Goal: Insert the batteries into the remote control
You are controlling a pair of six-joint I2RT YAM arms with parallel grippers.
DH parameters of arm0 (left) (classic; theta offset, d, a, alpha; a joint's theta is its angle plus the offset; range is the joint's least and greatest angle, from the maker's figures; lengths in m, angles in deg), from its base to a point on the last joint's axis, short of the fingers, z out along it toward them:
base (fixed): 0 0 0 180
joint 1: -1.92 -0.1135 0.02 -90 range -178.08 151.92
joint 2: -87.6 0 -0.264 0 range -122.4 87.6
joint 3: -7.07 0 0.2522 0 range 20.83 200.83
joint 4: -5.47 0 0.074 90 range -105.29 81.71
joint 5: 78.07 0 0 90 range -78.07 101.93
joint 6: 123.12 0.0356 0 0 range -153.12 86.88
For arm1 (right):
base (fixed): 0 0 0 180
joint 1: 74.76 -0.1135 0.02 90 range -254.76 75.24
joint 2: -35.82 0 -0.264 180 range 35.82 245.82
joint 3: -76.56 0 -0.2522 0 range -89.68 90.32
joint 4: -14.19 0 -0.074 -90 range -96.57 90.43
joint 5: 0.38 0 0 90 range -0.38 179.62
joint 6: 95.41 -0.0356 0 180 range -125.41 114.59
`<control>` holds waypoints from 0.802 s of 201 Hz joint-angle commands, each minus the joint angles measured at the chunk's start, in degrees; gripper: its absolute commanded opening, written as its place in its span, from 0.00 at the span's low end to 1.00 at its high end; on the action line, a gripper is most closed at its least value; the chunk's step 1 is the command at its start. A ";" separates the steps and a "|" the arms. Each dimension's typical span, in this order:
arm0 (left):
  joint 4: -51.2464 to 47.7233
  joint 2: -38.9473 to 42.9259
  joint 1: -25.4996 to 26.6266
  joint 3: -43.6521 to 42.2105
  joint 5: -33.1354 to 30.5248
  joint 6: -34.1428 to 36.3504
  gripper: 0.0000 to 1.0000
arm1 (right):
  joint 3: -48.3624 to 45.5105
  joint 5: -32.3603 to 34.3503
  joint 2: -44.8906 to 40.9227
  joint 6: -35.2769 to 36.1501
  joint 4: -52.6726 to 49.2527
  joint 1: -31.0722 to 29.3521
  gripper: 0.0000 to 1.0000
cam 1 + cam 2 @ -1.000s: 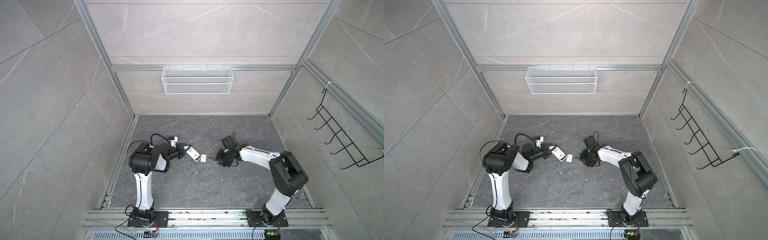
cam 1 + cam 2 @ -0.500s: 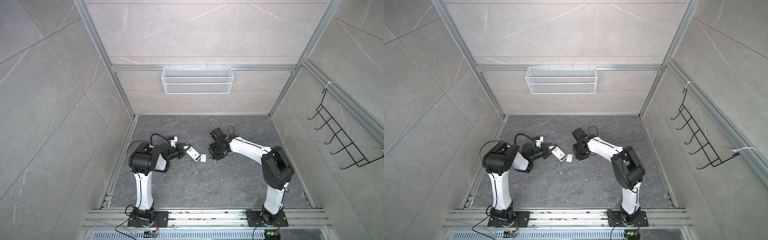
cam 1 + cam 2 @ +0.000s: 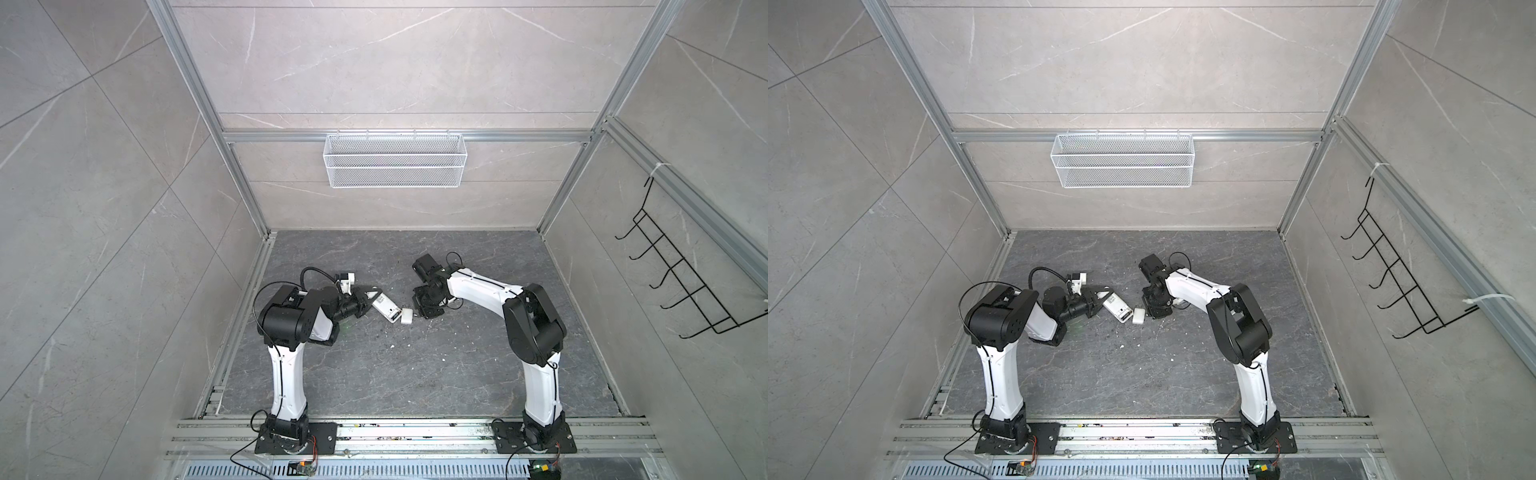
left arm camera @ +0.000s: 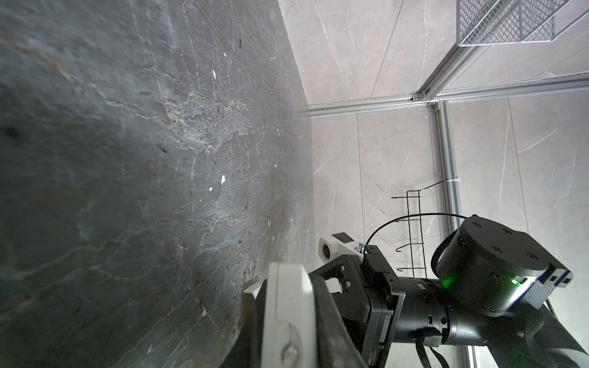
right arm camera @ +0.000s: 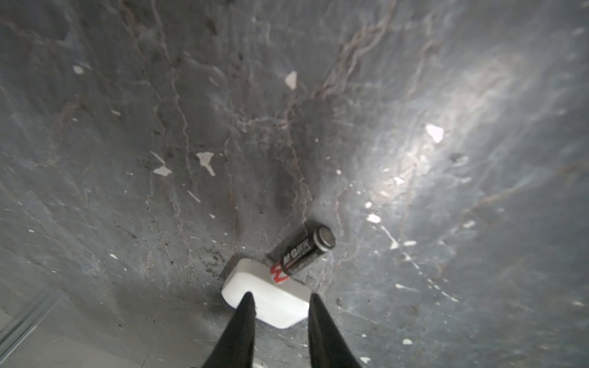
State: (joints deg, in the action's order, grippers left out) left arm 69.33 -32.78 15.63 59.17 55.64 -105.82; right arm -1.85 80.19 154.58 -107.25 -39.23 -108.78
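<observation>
I hold the remote control (image 3: 386,309) clamped in the left gripper (image 3: 371,299), unmoved since a second ago. At its 4 o'clock lies the white cover (image 5: 255,277), with one battery (image 5: 302,251) touching it. The right gripper (image 5: 280,301), jaws apart, has closed in from 3 o'clock, tips at the cover.

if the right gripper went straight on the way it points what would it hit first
Most likely the white cover, dead ahead of the right gripper; the battery lies just beyond it. The gap is unclear.
</observation>
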 commanded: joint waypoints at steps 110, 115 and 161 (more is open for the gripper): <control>3.42 0.42 -0.41 0.64 0.95 -0.35 0.09 | 1.75 -1.01 5.03 -0.09 -3.44 0.58 0.15; 3.45 0.41 -0.44 0.61 0.90 -0.26 0.09 | 1.64 -1.07 4.97 0.12 -3.28 0.47 0.12; 3.50 0.44 -0.49 0.60 0.96 -0.31 0.09 | -0.53 -0.69 3.51 3.84 -2.73 0.79 0.04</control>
State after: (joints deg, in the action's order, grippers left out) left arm 69.31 -32.78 15.63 59.17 55.64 -105.82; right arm -0.47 78.73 157.75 -106.29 -40.17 -108.28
